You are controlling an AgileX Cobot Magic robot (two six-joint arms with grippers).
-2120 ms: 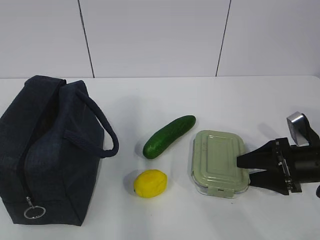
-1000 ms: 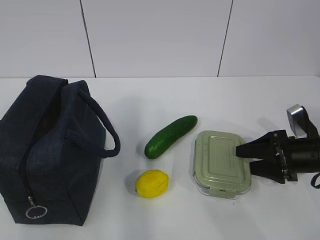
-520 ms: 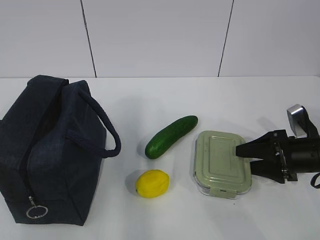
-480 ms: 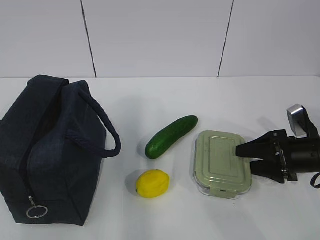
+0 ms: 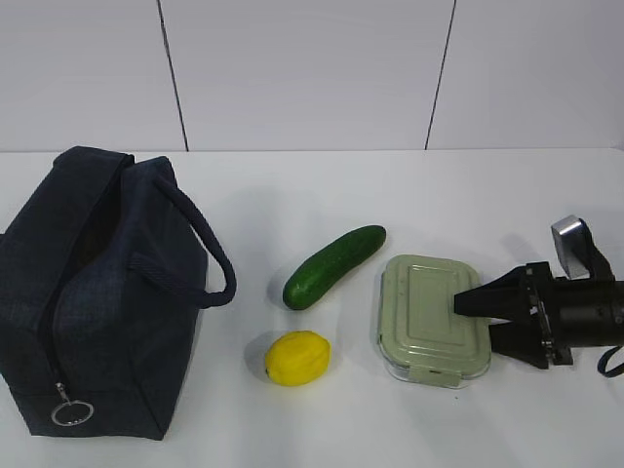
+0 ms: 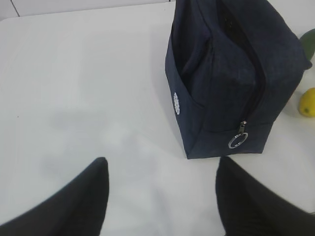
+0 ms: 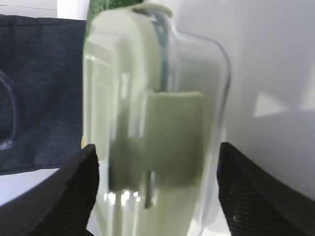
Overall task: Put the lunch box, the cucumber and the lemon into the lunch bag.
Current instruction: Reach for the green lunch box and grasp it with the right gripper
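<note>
Three things still sit out on the white worktop (image 5: 322,195): the lunch box (image 5: 430,317), the cucumber (image 5: 333,265) and the lemon (image 5: 296,358), so nothing has gone into the lunch bag (image 5: 93,292) yet; the bag stands on the left, well apart from the box, with the cucumber and lemon between them; what's changed over the last second or so is the right hand (image 5: 484,320), which has dropped a little lower and now has one finger reaching over the lid edge and the other down beside the box; its fingers are spread wide, and the wrist view shows the clear base and clip tab of the box sitting right in the gap between them, no contact I can make out; looks to me like it's lining up to clamp the box from its right end, so the grab is about to start; the left hand (image 6: 160,196) hangs over bare worktop near the bag's zipper ring (image 6: 236,140), fingers apart, holding nothing.
</note>
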